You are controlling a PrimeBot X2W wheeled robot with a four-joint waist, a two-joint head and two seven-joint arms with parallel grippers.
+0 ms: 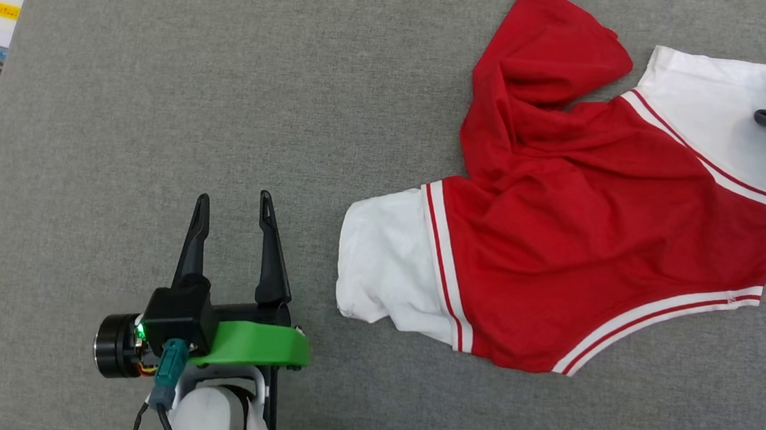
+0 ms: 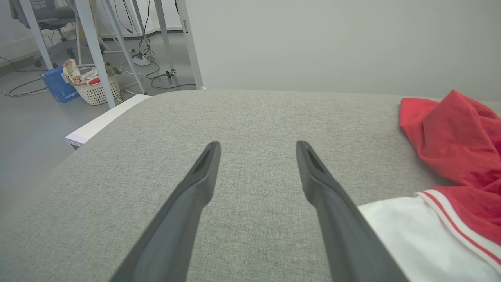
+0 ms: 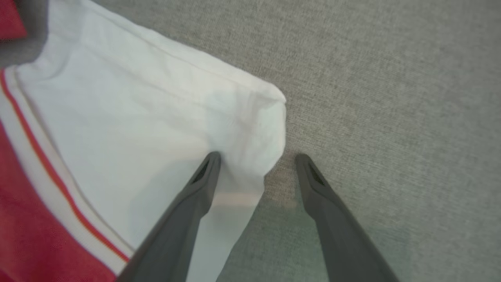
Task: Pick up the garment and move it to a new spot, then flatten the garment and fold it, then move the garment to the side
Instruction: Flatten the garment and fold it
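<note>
So the right gripper was spread wide, holding nothing and straddling the edge of the garment at one white sleeve, so I'd say it was the nearer arm. The left gripper gaped empty too, just off the garment's other sleeve. The garment lay rumpled on the gray surface, its sleeve-to-sleeve axis running between both grippers.

Garment lies spread on counter, right of left gripper, nearer sleeve close beside it. Right gripper at opposite sleeve: one finger over sleeve, other over bare counter, sleeve corner between. Basket on floor, ahead-left of left gripper.
</note>
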